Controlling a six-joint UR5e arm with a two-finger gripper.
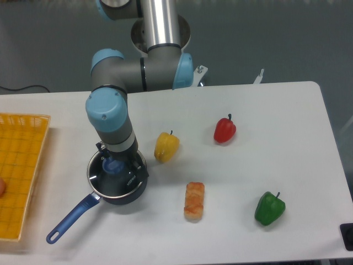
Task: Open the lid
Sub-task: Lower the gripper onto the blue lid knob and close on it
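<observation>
1. Camera view from above the table: the round clear glass lid [122, 178] with its metal rim sits flat on the dark blue saucepan [135, 190] in the lower left of the frame, so it's still closed. The pan's long blue handle [71, 218] sticks out toward the bottom left corner.

2. My read on the step: this is the lining-up / reaching part. The two-finger gripper [117, 164] hangs right over the lid's blue knob [112, 165], with the arm's grey and light-blue wrist covering only part of it from above.

3. Gripper state: open. The wrist blocks part of the view, so I can't see whether the fingers are touching the knob. Nothing visibly held.

4. Next move, I'd guess: get the fingers either side of the knob, close on it, then lift straight up so the rim clears the pan without dragging it.

5. Other stuff around: a yellow bell pepper [166, 146] just to the right of the pan, a red bell pepper [224, 130] further right, a green bell pepper [269, 208] at lower right, an orange-brown piece of toy food [194, 201] at bottom centre, and a yellow mesh tray [19, 165] at the left edge.
</observation>
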